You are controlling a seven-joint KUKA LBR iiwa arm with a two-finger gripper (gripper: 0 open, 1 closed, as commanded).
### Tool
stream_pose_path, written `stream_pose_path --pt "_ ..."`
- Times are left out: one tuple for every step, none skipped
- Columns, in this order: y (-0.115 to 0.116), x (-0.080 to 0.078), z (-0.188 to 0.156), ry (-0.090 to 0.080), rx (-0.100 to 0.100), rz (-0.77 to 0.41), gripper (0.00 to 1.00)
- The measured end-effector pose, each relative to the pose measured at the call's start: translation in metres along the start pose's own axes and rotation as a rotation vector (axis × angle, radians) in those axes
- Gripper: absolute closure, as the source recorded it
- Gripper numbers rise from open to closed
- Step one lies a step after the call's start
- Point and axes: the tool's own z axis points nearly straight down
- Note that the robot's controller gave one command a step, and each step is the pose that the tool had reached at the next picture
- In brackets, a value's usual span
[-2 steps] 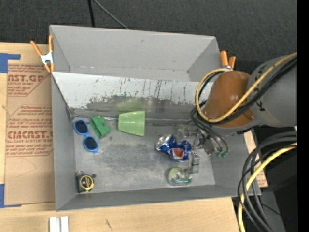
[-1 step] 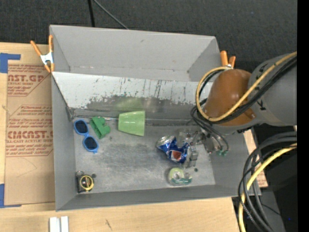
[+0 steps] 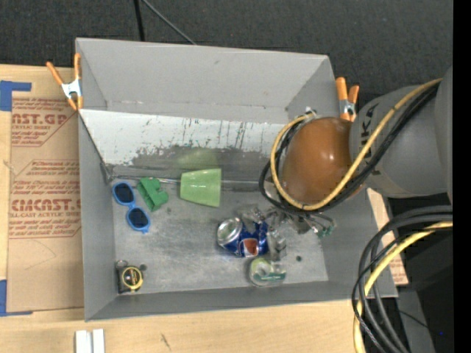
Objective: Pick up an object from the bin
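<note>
My gripper [image 3: 282, 222] hangs below the arm's wrist over the right half of the bin floor, low and close to the things there. Directly at its left side lies a crushed blue and red drink can [image 3: 240, 237] with a silver top, touching or nearly touching the gripper. Just in front of the gripper, toward the bin's near wall, sits a small clear round lid-like piece [image 3: 265, 271] with a green tint. A pale green plastic cup [image 3: 201, 186] lies on its side farther left, by the back wall.
A small dark green block [image 3: 154, 193] and blue toy sunglasses [image 3: 130, 207] lie at the left of the bin floor. A yellow and black tape measure [image 3: 130, 277] sits in the near left corner. The arm's orange dome and cables hang over the bin's right side.
</note>
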Motion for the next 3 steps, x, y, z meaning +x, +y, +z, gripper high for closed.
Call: stream_pose_path --pt "-0.054 -0.018 0.007 0.003 -0.026 -0.519 1.00" --pt "-0.075 -0.015 -0.023 0.014 -0.034 -0.758 1.00" --pt "-0.098 0.029 -0.016 0.016 -0.037 -0.686 1.00"
